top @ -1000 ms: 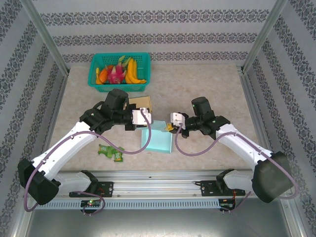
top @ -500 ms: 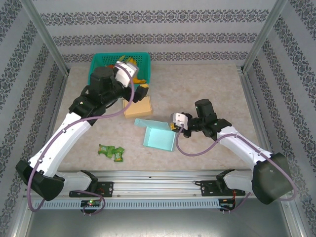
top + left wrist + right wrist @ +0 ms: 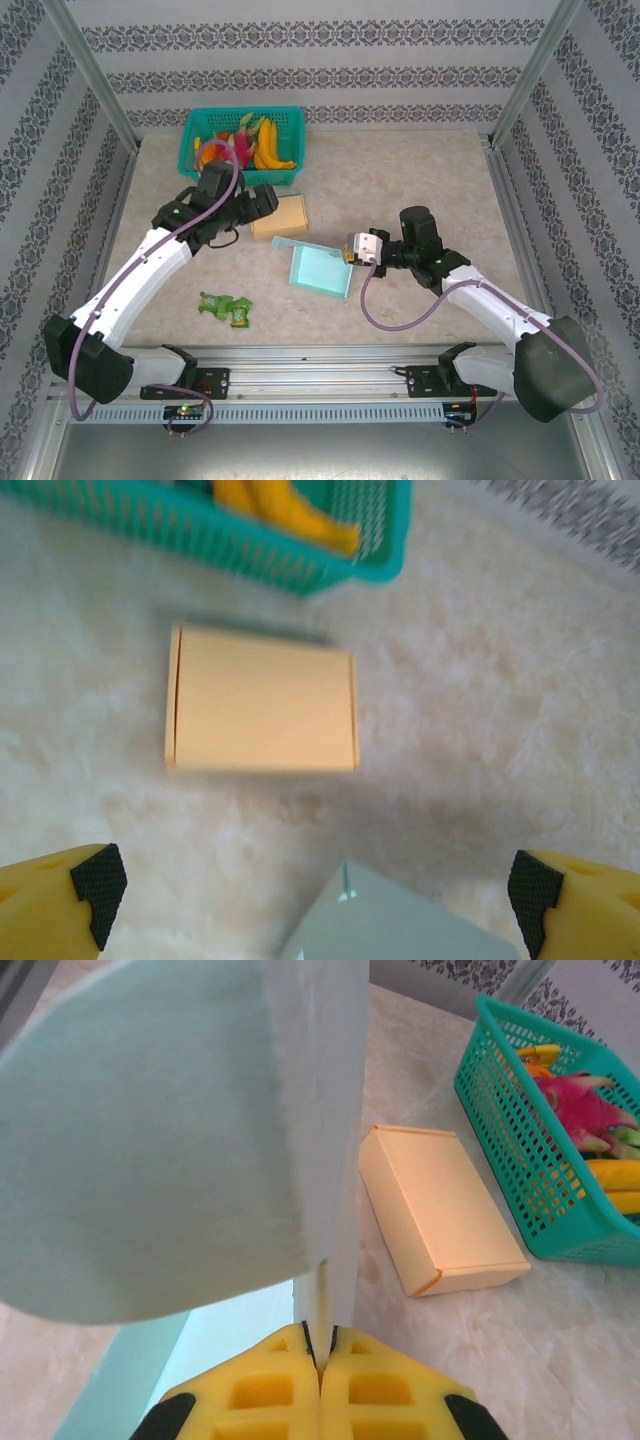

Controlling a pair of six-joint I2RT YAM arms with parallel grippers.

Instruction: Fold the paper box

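The pale teal paper box [image 3: 322, 272] lies partly folded in the middle of the table, one flap raised at its left. My right gripper [image 3: 350, 256] is shut on its right edge; in the right wrist view the yellow fingers [image 3: 320, 1345] pinch a thin wall of the paper box [image 3: 180, 1140], which curves up over them. My left gripper [image 3: 262, 199] hangs open above the table, left of and behind the box and apart from it. In the left wrist view its fingertips [image 3: 92, 880] stand wide, with a corner of the paper box [image 3: 400, 925] low between them.
A closed orange box [image 3: 281, 216] lies just behind the paper box [image 3: 262, 700] [image 3: 440, 1210]. A teal basket [image 3: 243, 178] of fruit stands at the back left [image 3: 300, 565] [image 3: 530, 1170]. A green packet [image 3: 226, 307] lies near the front left.
My left gripper opened, let go of the paper box and pulled back to the left. The paper box stayed in my right gripper and in about the same place.
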